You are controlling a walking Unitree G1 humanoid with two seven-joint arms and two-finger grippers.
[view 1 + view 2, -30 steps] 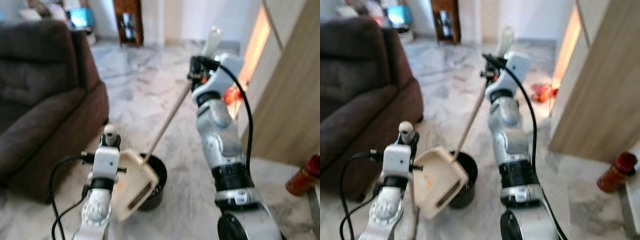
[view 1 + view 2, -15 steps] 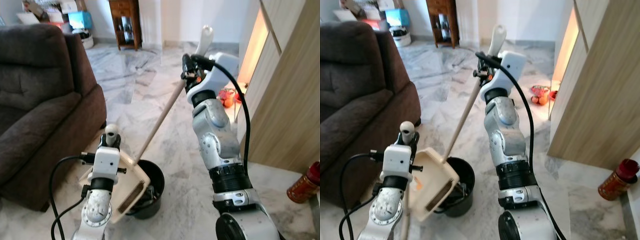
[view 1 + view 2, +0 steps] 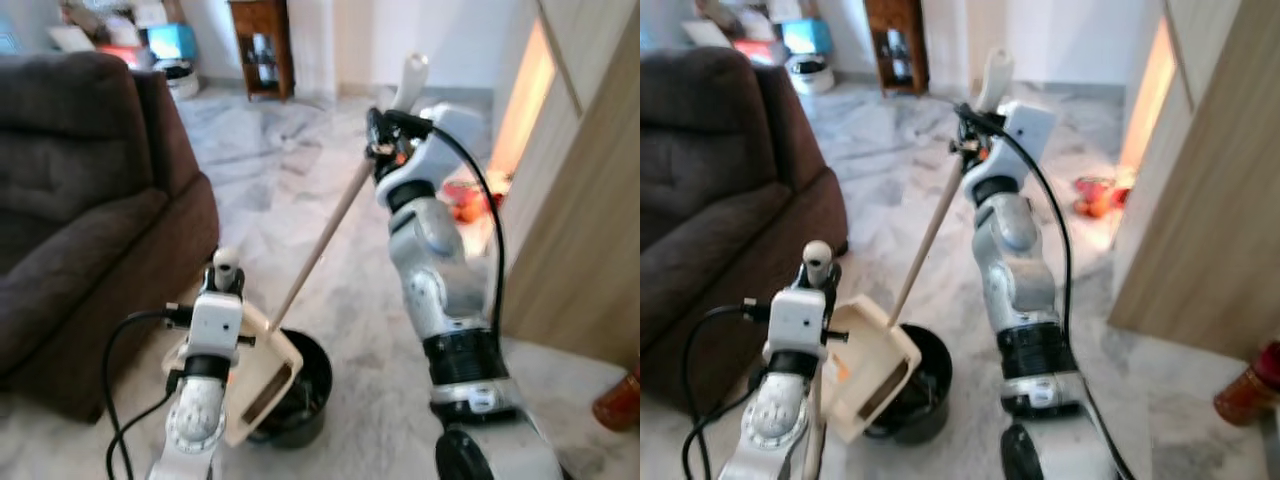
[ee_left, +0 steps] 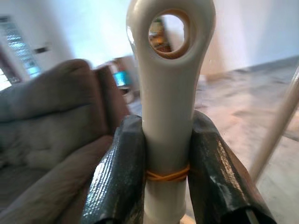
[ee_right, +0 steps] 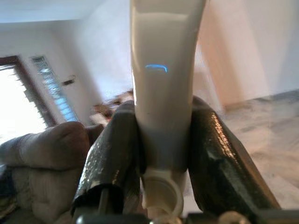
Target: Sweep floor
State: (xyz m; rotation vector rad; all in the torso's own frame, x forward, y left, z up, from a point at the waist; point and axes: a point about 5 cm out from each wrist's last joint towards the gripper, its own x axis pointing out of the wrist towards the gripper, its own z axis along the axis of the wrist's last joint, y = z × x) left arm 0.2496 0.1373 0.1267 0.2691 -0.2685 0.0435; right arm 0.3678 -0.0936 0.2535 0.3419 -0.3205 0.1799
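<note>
Tilting over black bin [image 3: 300,390] rim, dustpan [image 3: 262,385] in right claw [image 4: 163,177].

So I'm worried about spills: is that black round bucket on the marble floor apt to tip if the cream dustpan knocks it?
Probably not easily. The black round bucket looks squat and wide, sitting flat on the marble floor. It seems light plastic, though, so a knock from the cream dustpan, tilted over its rim in the right gripper, might slide it on the glossy stone.
</note>
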